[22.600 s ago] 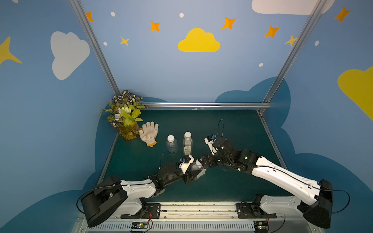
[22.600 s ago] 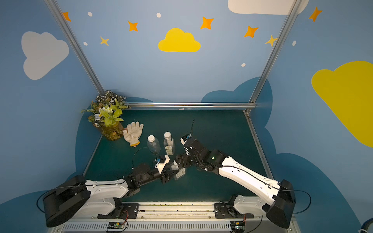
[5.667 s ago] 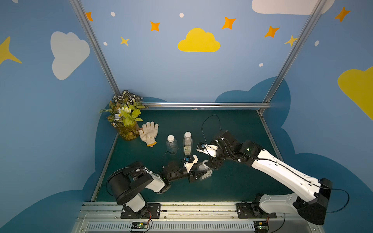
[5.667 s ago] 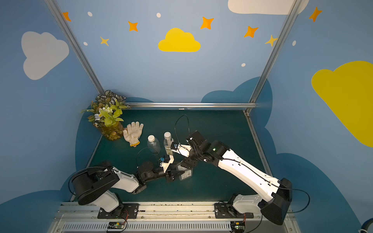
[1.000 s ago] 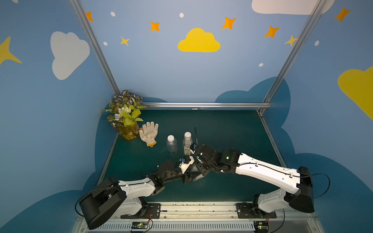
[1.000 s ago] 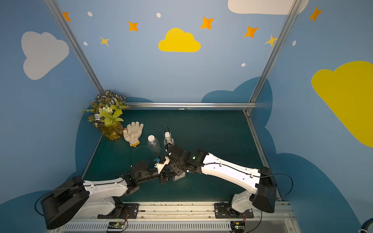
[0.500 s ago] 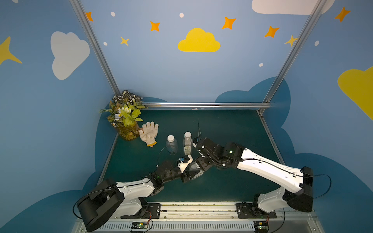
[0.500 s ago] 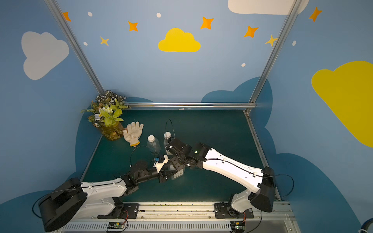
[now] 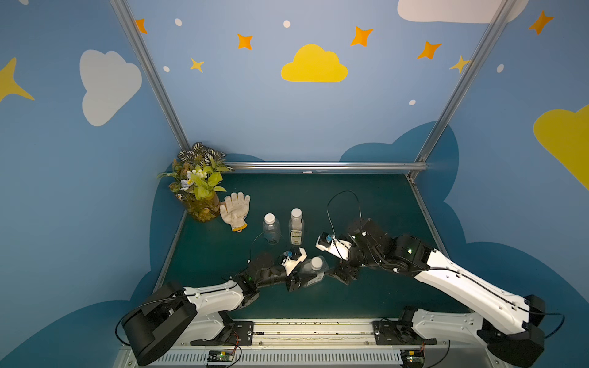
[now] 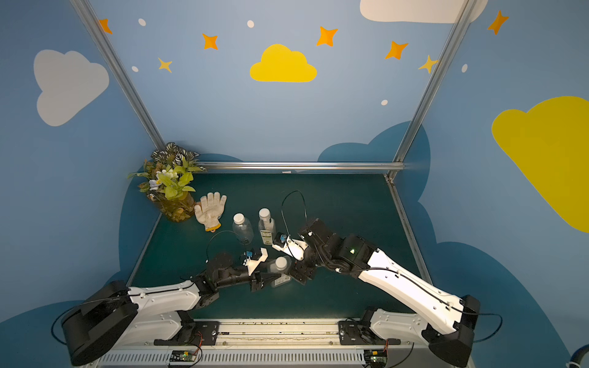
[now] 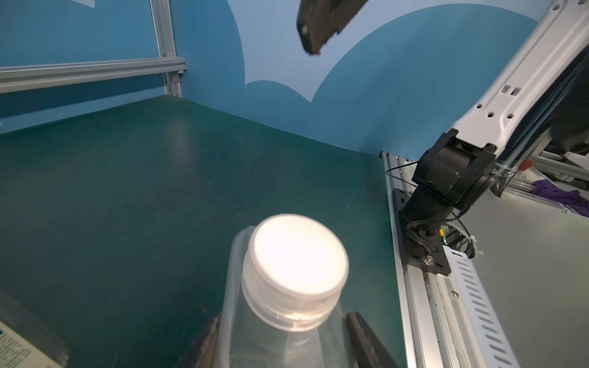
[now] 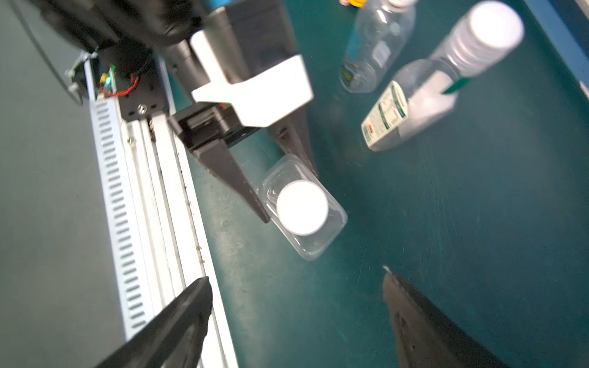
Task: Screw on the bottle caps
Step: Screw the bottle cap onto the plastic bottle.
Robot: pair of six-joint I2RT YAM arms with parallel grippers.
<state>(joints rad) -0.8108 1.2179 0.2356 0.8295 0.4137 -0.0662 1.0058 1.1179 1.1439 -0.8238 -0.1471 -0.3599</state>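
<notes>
My left gripper (image 9: pixel 298 280) (image 11: pixel 283 318) is shut on the wide flat-sided bottle (image 9: pixel 310 275) (image 12: pixel 318 242), which stands near the table's front with a white cap (image 9: pixel 316 262) (image 11: pixel 294 267) on its neck. Just to the right of the bottle, my right gripper (image 9: pixel 342 274) (image 12: pixel 296 280) is wide open, empty and clear of the cap. Behind them stand the round plain bottle (image 9: pixel 271 228) and the slim labelled bottle (image 9: pixel 296 226), upright and each wearing a white cap. Both top views show the same layout, with the held bottle (image 10: pixel 280 275) between the grippers.
A potted plant (image 9: pixel 199 184) and a white work glove (image 9: pixel 235 210) sit at the back left. A metal rail (image 9: pixel 312 328) runs along the table's front edge, close to the held bottle. Blue walls and a metal frame bar (image 9: pixel 318 165) enclose the table.
My right gripper has opened wide and drawn back to the right, off the cap of the held bottle. The left gripper and the bottle have stayed put.
</notes>
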